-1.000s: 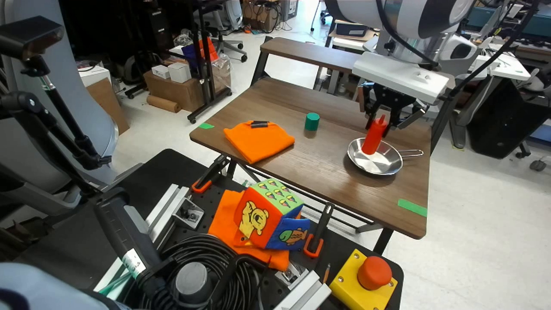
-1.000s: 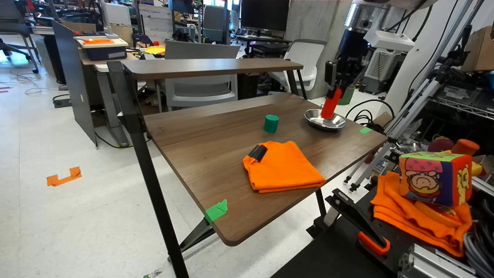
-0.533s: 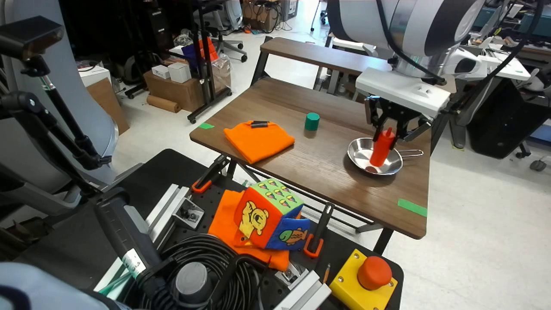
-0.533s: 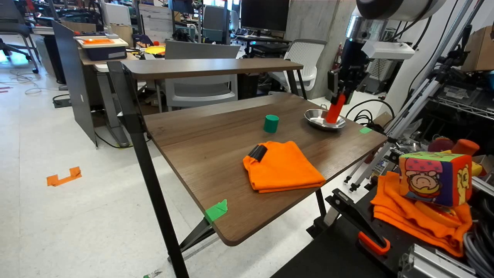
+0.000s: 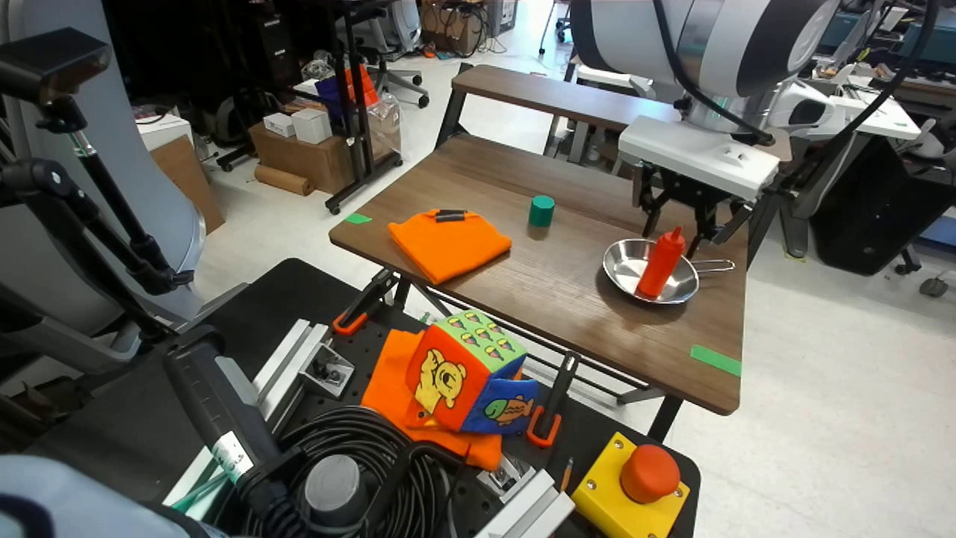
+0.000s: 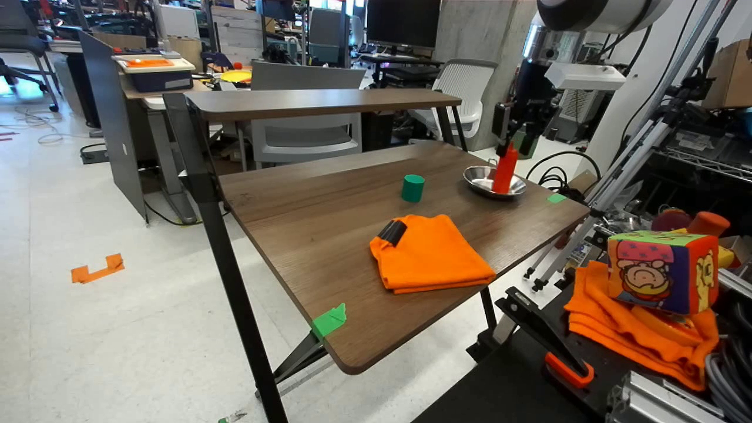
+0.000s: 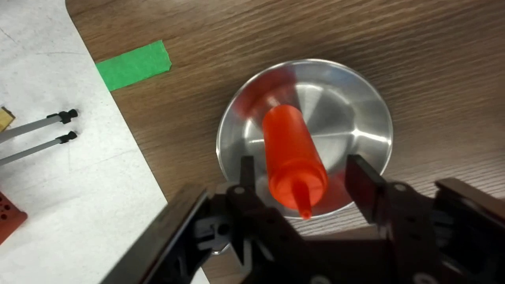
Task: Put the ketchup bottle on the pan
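Observation:
The red ketchup bottle (image 5: 661, 265) stands roughly upright in the shiny silver pan (image 5: 624, 263), near the pan's front rim in an exterior view. Bottle (image 6: 505, 171) and pan (image 6: 477, 178) also show in an exterior view. In the wrist view the bottle (image 7: 290, 146) rests inside the pan (image 7: 335, 102), its nozzle pointing toward the camera. My gripper (image 7: 301, 161) is open around the bottle's upper part, with a gap on both sides. The gap on the right is wider. The gripper (image 5: 671, 240) is above the pan; its lower tips are partly hidden behind the bottle.
A green cup (image 5: 541, 211) and a folded orange cloth (image 5: 452, 246) lie on the wooden table (image 5: 567, 276), left of the pan. The pan's handle (image 5: 713, 265) points right. A raised shelf (image 5: 538, 93) runs along the back. Green tape (image 5: 715, 360) marks the front right corner.
The gripper carried the bottle toward the pan's front right side and lowered it. The bottle now rests in the pan, and the jaws have opened and let go of it.

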`<state>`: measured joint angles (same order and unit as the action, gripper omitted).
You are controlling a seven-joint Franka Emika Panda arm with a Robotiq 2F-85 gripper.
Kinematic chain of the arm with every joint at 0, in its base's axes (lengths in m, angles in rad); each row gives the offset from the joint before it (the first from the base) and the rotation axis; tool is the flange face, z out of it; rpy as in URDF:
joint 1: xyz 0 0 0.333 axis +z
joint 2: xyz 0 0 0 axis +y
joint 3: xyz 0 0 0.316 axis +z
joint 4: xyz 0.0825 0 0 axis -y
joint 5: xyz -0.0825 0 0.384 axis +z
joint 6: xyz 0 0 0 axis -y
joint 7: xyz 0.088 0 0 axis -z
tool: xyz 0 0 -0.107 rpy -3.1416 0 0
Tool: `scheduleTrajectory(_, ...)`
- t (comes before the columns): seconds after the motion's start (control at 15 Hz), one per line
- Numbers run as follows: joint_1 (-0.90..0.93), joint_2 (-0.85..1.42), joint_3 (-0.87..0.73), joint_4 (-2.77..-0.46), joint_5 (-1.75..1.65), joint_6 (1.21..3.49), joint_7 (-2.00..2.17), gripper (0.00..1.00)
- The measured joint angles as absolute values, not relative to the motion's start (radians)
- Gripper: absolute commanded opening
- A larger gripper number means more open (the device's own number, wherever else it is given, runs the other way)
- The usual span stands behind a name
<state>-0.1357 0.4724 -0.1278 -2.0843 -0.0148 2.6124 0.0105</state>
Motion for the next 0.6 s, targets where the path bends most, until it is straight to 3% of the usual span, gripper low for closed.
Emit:
scheduleTrajectory(0.13, -0.136, 0.463, -0.123, -2.071, -0.010, 2.612, 0.010, 1.00)
scheduleTrajectory(0.6, -0.143, 0.297, -0.109, -2.054, 0.048, 2.465, 0.013, 1.00)
